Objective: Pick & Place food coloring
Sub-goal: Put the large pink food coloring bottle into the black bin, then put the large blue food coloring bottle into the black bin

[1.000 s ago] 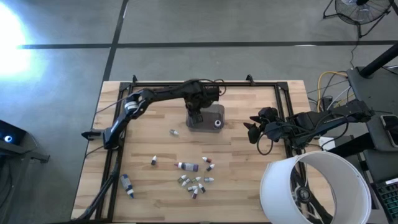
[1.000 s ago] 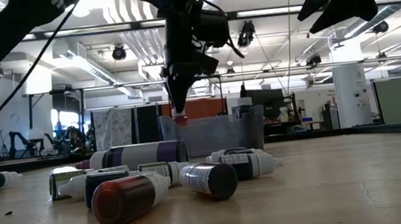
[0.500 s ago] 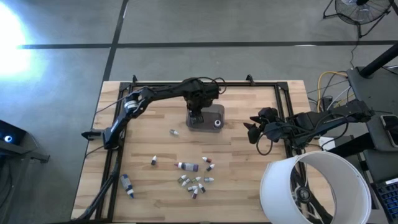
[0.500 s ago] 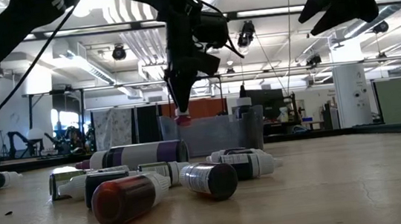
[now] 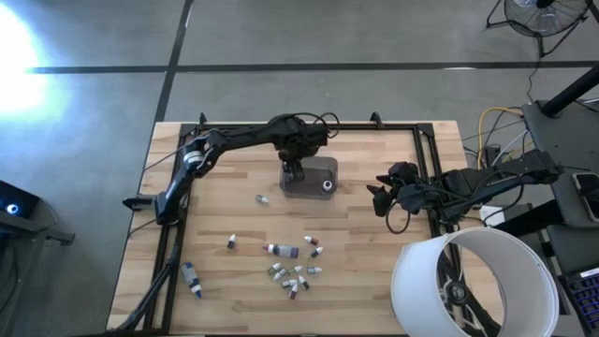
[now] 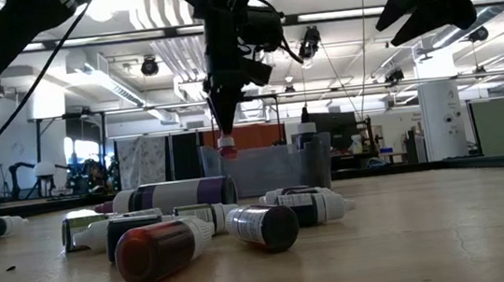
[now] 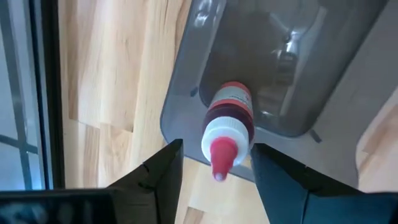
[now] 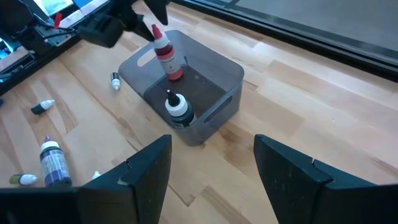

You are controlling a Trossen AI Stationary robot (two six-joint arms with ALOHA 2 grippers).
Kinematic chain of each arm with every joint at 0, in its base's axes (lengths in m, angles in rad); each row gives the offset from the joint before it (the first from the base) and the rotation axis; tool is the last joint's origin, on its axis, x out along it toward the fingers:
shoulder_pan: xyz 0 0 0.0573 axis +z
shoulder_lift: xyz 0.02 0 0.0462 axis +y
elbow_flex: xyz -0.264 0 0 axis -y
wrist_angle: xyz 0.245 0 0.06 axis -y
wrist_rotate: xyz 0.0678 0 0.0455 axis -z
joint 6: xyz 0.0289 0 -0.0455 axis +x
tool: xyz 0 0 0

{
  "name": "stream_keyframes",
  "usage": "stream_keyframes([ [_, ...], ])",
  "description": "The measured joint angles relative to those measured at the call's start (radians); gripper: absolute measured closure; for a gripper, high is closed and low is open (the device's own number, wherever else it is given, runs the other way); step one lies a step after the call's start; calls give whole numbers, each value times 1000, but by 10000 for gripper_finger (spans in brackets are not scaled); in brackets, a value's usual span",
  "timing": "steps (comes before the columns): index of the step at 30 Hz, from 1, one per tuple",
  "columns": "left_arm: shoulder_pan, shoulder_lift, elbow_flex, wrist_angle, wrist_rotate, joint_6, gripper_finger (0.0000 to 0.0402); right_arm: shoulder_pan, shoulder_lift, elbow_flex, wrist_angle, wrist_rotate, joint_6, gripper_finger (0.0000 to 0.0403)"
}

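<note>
Now, my inventory:
Left hand (image 7: 214, 171): fingers apart, straddling red dropper bottle (image 7: 227, 127) standing in grey tub (image 5: 310, 177).
Right hand (image 5: 377, 197): open, idle, right bench (image 5: 374, 271) edge.
Loose bottles (image 5: 295, 271): bench front.

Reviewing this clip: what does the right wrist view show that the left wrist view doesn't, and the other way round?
Only the right wrist view: a white-capped black bottle upright in the tub, loose bottles on the table such as the purple one, and the right gripper, open, off to the side. Only the left wrist view: the open gap on each side of the red-capped bottle between the left gripper fingers. Both: that bottle standing in the grey tub.
</note>
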Motion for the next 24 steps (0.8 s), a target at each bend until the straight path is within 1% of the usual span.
stream_keyframes([
  [3,-7,-27,1,-5,14,-6,237,0,0,-2,0,0,0,182],
  [4,-10,-41,3,-9,35,-7,237,0,0,-2,1,0,0,182],
  [9,-58,-144,1,-17,217,29,237,0,0,-3,1,-1,-4,182],
  [11,-88,-189,-7,-15,253,35,237,0,0,-3,2,-1,-4,182],
  [17,-179,-313,-58,10,260,-33,237,1,0,-3,9,-12,16,182],
  [21,-237,-400,-119,80,260,-83,237,1,0,-3,25,-14,18,182],
  [24,-263,-460,-166,137,260,-147,237,1,0,-3,45,-13,17,182],
])
